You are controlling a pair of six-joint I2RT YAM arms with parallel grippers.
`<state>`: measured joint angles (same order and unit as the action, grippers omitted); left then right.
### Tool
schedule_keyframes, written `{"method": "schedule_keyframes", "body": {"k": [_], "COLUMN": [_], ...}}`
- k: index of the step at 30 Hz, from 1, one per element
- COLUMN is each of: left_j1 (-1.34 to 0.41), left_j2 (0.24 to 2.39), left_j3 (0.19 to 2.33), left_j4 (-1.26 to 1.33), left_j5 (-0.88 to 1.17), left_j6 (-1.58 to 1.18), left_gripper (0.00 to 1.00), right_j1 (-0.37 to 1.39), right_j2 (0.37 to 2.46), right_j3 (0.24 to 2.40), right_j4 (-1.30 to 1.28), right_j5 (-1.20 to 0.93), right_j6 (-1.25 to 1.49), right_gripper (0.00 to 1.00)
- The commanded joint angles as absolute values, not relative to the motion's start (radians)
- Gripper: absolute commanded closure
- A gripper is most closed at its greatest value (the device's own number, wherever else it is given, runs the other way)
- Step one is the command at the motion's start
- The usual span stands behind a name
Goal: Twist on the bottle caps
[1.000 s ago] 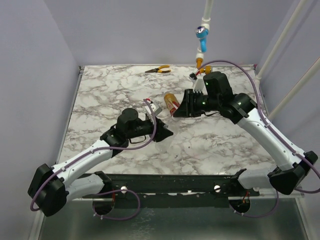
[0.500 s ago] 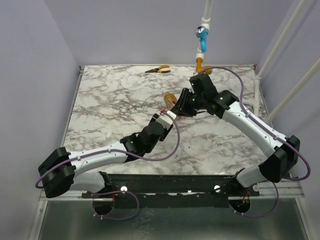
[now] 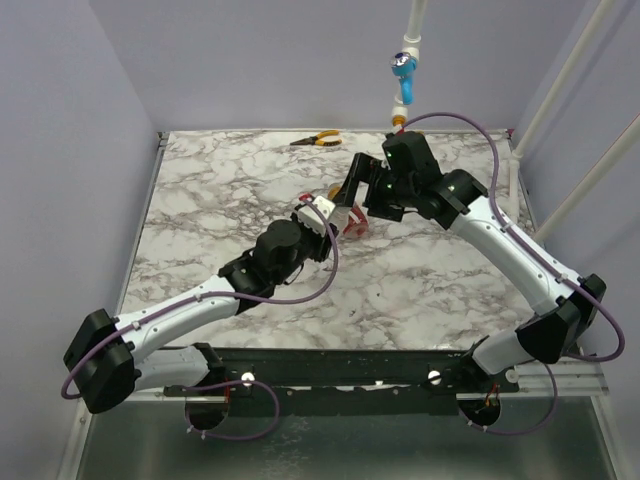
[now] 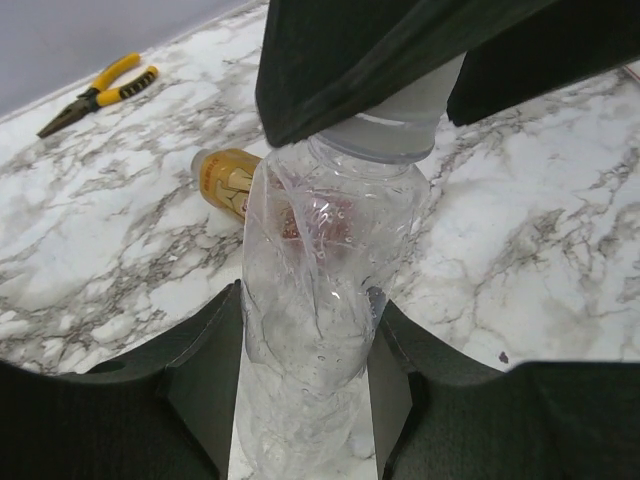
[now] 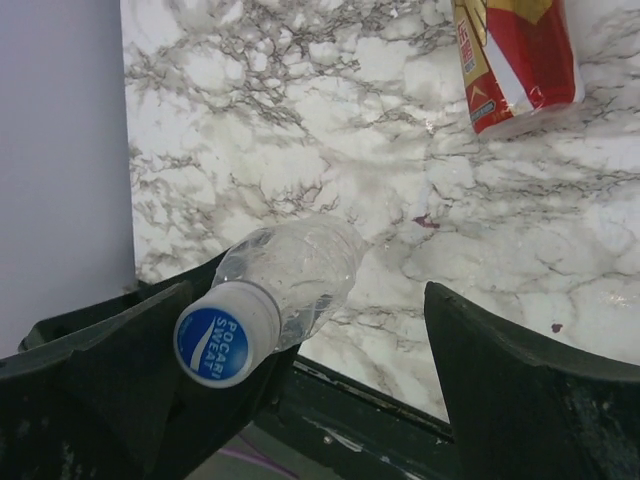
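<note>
My left gripper point(image 4: 305, 385) is shut on the lower body of a clear, crumpled plastic bottle point(image 4: 330, 260), held up off the table. Its white cap with a blue top point(image 5: 227, 333) sits on the neck. My right gripper point(image 5: 310, 370) stands open around that cap: the cap rests against one finger point(image 5: 120, 365), and the other finger point(image 5: 520, 380) is far off. In the top view the two grippers point(image 3: 322, 215) point(image 3: 352, 200) meet above mid-table. A second bottle with a red label and amber contents point(image 5: 515, 60) lies on its side on the marble point(image 3: 347, 218).
Yellow-and-black-handled pliers point(image 3: 317, 139) lie near the table's back edge. A light-blue valve handle with an orange fitting point(image 3: 403, 68) hangs on a white pipe above the back edge, a little right of centre. Slanted white pipes point(image 3: 560, 90) run along the right side.
My right gripper has opened; before, it was only partly open. The left arm has moved the clear bottle toward the back.
</note>
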<state>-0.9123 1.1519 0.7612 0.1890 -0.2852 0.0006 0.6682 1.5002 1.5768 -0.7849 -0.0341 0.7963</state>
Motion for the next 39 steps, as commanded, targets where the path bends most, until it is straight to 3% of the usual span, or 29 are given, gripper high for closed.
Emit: {"method": "schedule_keyframes", "body": {"k": [1, 13, 25, 39], "left_j1": [-0.838, -0.706, -0.591, -0.579], "left_j2": [1.120, 1.098, 1.117, 1.161], "left_j3": [0.759, 0.741, 0.744, 0.744], "left_j4": [0.153, 0.154, 0.278, 0.323], "left_j5": [-0.020, 0.344, 0.854, 1.022], "left_j6": [-0.072, -0.122, -0.271, -0.325], "left_gripper": [0.95, 0.95, 0.94, 0.94], "right_j1": [0.659, 0.657, 0.658, 0.679], "right_j2": [1.441, 1.263, 1.114, 1.066], "right_j3": [1.599, 1.506, 1.340, 1.266], "right_j4": [-0.816, -0.766, -0.660, -0.631], "right_j5": [0.036, 0.008, -0.350, -0.431], "right_j6": [0.736, 0.604, 0.438, 0.456], "right_gripper": [0.00, 0.00, 0.00, 0.00]}}
